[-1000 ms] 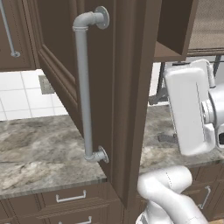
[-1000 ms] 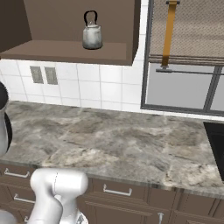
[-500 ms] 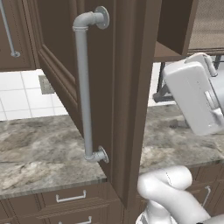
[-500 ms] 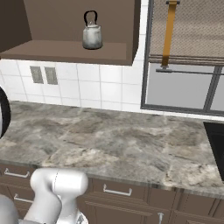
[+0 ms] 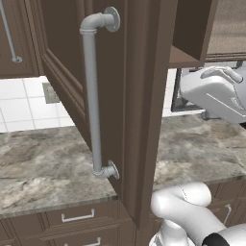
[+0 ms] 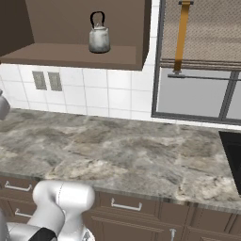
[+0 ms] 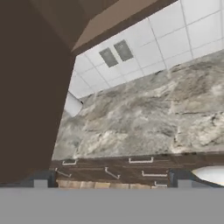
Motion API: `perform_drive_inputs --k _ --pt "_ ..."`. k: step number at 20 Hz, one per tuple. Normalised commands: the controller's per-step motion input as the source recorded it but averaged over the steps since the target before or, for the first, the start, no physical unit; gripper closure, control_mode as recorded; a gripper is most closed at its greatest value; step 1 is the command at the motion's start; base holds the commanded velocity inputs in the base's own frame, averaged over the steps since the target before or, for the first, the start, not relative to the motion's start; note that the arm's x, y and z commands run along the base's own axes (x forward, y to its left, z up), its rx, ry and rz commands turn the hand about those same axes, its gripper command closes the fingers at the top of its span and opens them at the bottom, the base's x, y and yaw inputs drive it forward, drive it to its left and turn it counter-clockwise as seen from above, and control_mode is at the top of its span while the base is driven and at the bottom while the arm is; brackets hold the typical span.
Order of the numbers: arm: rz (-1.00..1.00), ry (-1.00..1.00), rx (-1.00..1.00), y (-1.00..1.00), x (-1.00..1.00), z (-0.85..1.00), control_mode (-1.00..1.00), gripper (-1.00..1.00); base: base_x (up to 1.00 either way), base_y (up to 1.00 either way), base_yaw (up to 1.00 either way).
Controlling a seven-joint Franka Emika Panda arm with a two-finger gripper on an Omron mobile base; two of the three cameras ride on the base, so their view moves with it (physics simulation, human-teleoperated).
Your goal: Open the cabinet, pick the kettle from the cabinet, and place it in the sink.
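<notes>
Gripper jaws wide apart, holding nothing. Cabinet door swung open; kettle upright on shelf at 11 o'clock, right base view.

The left base view looks forward from close behind the open cabinet door. The right base view faces the tiled wall across the worktop, further back. The hand view tilts down on that same worktop.
</notes>
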Motion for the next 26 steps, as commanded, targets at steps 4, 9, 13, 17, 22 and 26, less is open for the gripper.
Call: perform_drive_inputs --k 4,9,13,17,22,26 --pt "0.00 -0.30 -0.23 -0.25 0.35 0.00 -1.00 -1.00 0.00 0.00 0.00" --pt "0.00 -0.29 -0.22 -0.28 0.33 0.00 -1.00 -1.00 0.00 0.00 0.00" --pt "0.00 -0.19 -0.16 -0.28 0.41 0.00 -1.00 -1.00 0.00 0.00 0.00" --pt "0.00 -0.07 -0.12 -0.26 0.47 0.04 -1.00 -1.00 0.00 0.00 0.00" --pt "-0.04 0.00 -0.05 -0.17 0.54 0.09 -1.00 -1.00 0.00 0.00 0.00" --pt "-0.07 0.00 0.00 -0.14 0.56 0.14 -1.00 -1.00 0.00 0.00 0.00"
